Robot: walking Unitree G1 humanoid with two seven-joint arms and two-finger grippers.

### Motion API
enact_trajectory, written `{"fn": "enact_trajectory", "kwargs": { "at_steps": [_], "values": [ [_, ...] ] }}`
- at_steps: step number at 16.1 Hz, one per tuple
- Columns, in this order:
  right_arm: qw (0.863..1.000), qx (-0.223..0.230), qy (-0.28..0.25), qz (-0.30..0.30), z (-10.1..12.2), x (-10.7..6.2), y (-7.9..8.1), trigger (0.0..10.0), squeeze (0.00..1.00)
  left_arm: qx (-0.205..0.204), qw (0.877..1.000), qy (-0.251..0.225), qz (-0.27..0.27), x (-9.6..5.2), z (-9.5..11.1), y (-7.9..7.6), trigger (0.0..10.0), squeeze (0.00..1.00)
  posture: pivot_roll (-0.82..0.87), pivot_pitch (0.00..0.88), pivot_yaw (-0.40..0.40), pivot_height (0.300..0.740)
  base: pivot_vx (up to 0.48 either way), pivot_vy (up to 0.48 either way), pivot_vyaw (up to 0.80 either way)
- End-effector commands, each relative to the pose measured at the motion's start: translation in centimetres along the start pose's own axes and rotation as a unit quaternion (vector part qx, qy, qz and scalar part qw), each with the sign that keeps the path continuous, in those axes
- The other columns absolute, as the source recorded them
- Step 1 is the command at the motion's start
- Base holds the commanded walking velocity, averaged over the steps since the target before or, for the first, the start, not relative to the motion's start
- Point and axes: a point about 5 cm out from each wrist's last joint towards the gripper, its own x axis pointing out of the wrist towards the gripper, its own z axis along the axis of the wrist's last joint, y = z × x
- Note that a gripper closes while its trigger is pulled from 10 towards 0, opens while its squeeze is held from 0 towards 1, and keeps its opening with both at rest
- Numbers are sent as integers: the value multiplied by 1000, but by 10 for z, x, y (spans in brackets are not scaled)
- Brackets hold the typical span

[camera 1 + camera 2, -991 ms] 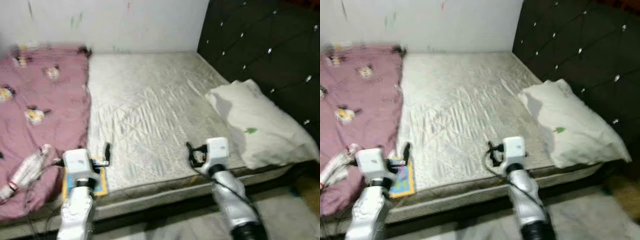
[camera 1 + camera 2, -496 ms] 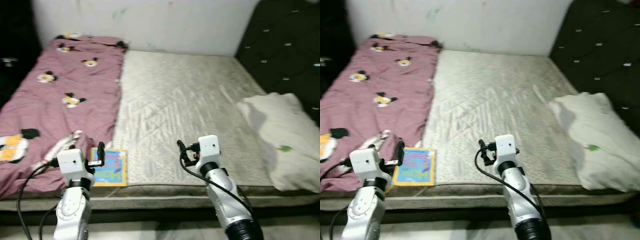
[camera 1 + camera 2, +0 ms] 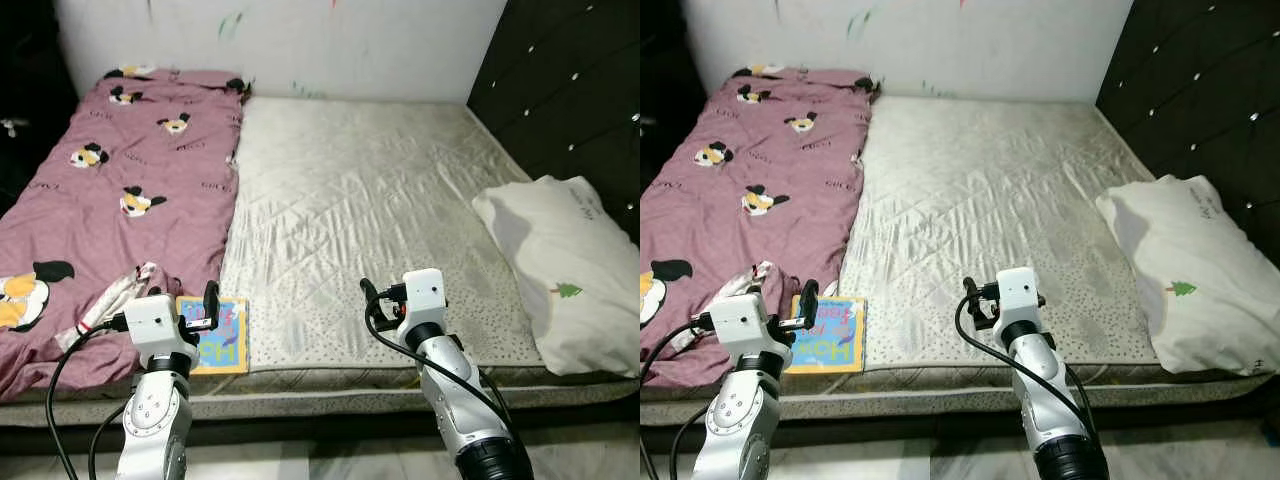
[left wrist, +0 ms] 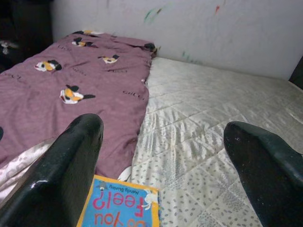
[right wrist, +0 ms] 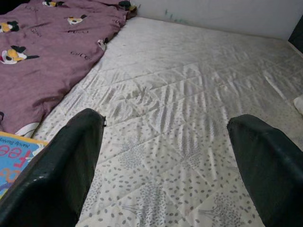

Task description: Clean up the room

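I am standing at one long side of the bed [image 3: 350, 190] and, by my reckoning, the tidying has hardly begun; nothing is in hand yet and several things lie loose on the mattress

My left gripper [image 4: 165, 175] is held up just short of the near edge with its fingers spread wide and nothing between them; the left wrist camera looks straight between them at the children's book [image 4: 120, 208], which lies flat on the bare mattress just beside the hem of the pink blanket [image 3: 110, 190], right at the near edge and close in front of that gripper; I judge this book to be the first thing to pick up

My right gripper [image 5: 165, 165] is likewise spread and empty, hovering above the quilted mattress near the middle of the near edge; the corner of the same book shows at the edge of its wrist camera

What is left, as I read it: the book is still on the bed; the pink blanket covers only my left side of the mattress, bunched at the near end, with a pale crumpled cloth [image 3: 110, 300] tucked against it that I cannot identify; the white pillow [image 3: 560, 270] sits askew on my right, against the dark headboard [image 3: 570, 90] and overhanging the near edge; so book, blanket and pillow all seem to await sorting
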Motion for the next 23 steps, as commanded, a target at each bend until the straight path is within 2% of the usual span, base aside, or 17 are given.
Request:
{"fn": "enact_trajectory", "kwargs": {
  "at_steps": [1,15,21,23],
  "values": [
    [1000,0,0,-2,1,1,-3,10000,0,3,1000,2,-7,0,-1,-1,10000,0,1,0,-75,740,304,0,0],
    [1000,0,0,-4,2,2,-3,10000,0,0,1000,10,-9,1,-2,-1,10000,0,-2,0,-74,740,307,0,0],
    [1000,0,1,-3,2,2,-3,10000,0,-14,1000,14,-9,2,-4,-1,10000,0,-2,0,-75,740,0,0,0],
    [1000,1,3,-3,1,3,-4,10000,0,-18,1000,17,-8,3,-5,-1,10000,0,-1,0,-79,740,0,375,0]
  ]
}}
